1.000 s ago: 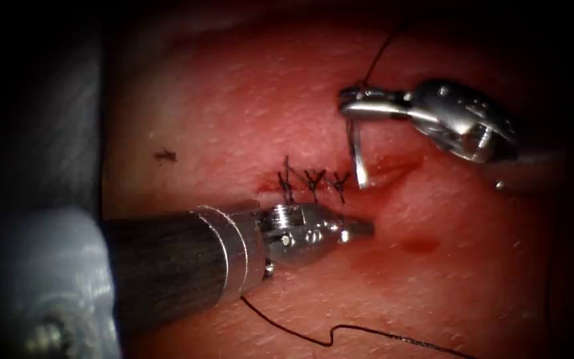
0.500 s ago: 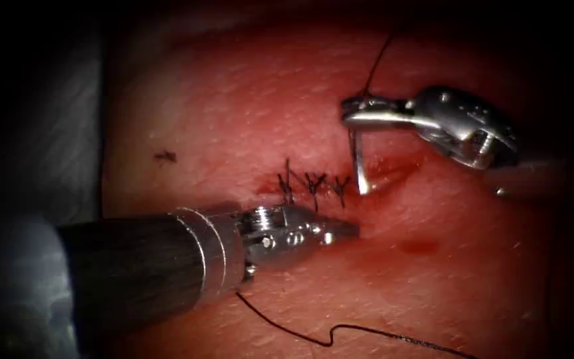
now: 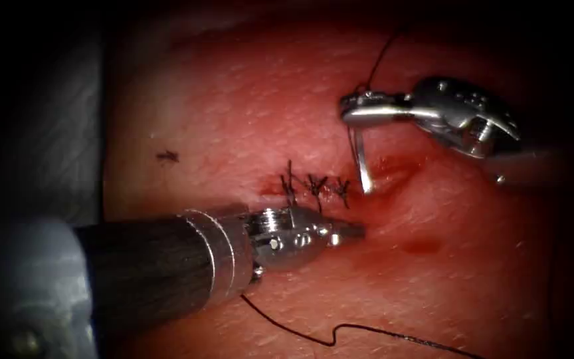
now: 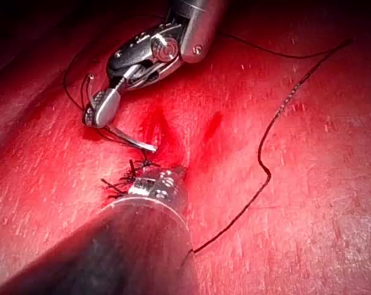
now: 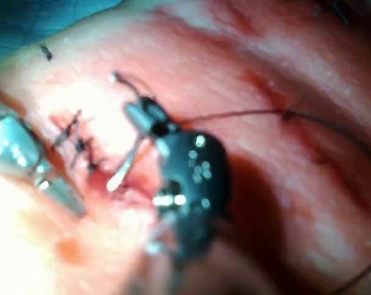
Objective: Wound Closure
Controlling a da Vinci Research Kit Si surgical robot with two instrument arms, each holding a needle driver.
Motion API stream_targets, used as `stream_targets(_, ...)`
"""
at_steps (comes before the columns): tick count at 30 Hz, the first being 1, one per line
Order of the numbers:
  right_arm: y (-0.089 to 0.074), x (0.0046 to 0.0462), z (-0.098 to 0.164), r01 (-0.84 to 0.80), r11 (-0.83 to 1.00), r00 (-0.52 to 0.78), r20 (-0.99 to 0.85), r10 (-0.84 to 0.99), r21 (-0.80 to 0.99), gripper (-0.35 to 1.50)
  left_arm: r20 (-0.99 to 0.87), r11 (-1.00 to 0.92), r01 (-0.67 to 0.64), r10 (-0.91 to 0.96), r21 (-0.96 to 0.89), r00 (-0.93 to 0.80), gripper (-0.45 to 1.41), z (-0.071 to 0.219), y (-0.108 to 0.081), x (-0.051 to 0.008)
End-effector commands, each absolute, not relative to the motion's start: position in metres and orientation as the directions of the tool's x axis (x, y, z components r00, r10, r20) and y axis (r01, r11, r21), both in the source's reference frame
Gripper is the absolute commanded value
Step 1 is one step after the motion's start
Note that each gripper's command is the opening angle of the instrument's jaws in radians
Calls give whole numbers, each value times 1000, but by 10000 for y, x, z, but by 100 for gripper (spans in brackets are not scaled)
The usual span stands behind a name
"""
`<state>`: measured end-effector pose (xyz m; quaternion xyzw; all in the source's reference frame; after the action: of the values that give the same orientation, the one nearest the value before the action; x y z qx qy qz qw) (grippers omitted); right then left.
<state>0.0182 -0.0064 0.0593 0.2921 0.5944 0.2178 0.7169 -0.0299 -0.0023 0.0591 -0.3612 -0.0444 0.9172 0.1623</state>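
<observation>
Steel needle (image 3: 361,159) hangs from the right end effector (image 3: 360,112), clamped near its thread end, its tip at the cut (image 3: 386,174) beside the stitches (image 3: 313,187), apparently poised to bite; thread (image 3: 340,330) trails across the tissue (image 3: 234,106). Left end effector (image 3: 347,231), closed on nothing, presses just below the cut, seemingly steadying it.

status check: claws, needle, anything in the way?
Right claw shut on needle near its thread end, tip at the cut. Left claw shut, empty, just below the stitches. Thread loose below.

Red tissue (image 3: 234,113), black thread (image 3: 340,329), dark knots (image 3: 315,186), silvery needle (image 3: 363,163).
</observation>
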Motion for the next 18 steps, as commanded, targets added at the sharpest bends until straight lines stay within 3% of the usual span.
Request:
stream_targets(1, -73, 189, 599, 35, 718, 207, -707, 676, 696, -35, -649, -943, -264, 330, -201, -686, -45, 598, -25, -305)
stream_targets(18, -92, 191, 608, -34, 450, 329, -415, 848, 892, -35, -650, -944, -262, 328, -201, -686, -45, 601, -23, -303)
